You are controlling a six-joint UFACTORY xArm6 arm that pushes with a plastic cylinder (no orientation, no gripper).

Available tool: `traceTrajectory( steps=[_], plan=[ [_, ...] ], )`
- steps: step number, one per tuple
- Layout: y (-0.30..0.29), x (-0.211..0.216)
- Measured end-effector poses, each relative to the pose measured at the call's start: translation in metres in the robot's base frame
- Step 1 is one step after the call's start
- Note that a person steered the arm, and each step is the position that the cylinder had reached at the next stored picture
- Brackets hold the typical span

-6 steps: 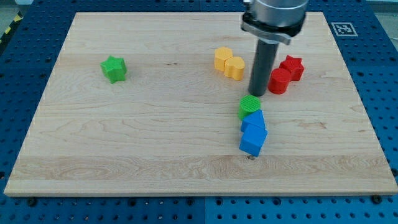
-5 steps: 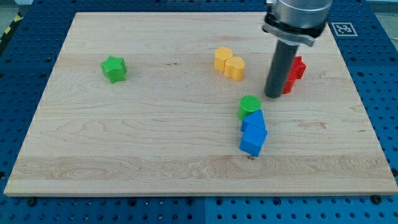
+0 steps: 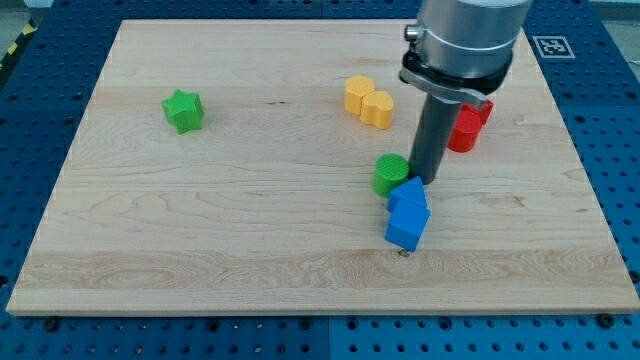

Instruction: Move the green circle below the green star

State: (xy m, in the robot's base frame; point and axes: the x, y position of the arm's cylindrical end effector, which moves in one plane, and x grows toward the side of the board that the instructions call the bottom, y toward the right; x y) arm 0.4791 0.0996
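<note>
On a pale wooden board (image 3: pixel 250 230) with visible grain, set over a blue perforated base (image 3: pixel 30 100), several small ridged plastic blocks sit scattered. Near the view's centre-right, my tip (image 3: pixel 427 180), the lower end of a straight dark rod hanging from a wide grey metal cylinder, rests at table height just to the right of the green circle (image 3: pixel 391 174). Tip and circle appear to touch or nearly touch; the exact contact cannot be told. This arm carries no claw, only the rod, so nothing is gripped.

The green circle is a short round puck with a finely ribbed top. Directly below it, toward the view's bottom, stand two blue blocks: a blue angular block (image 3: pixel 408 194) touching the circle's lower right edge, and a blue cube-like block (image 3: pixel 407 227) pressed against that one.

The green star (image 3: pixel 183 109) lies far off at the view's left, well apart from the circle and higher on the board.

Two yellow blocks (image 3: pixel 368 102), rounded and many-sided, sit touching each other at the view's top centre. Red blocks (image 3: pixel 467 126) show at the right, partly hidden behind the rod, shapes unclear. A black-and-white marker tag (image 3: pixel 549 45) sits at the board's top right corner.
</note>
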Motion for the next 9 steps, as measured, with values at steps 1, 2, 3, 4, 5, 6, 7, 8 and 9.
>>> traceTrajectory(
  steps=[1, 2, 3, 4, 5, 6, 7, 8, 9],
  plan=[
    [-0.025, 0.0],
    [-0.042, 0.012],
    [-0.053, 0.024],
    [-0.08, 0.026],
    [-0.11, 0.026],
    [-0.136, 0.027],
    [-0.163, 0.027],
    [-0.181, 0.026],
    [-0.193, 0.019]
  ],
)
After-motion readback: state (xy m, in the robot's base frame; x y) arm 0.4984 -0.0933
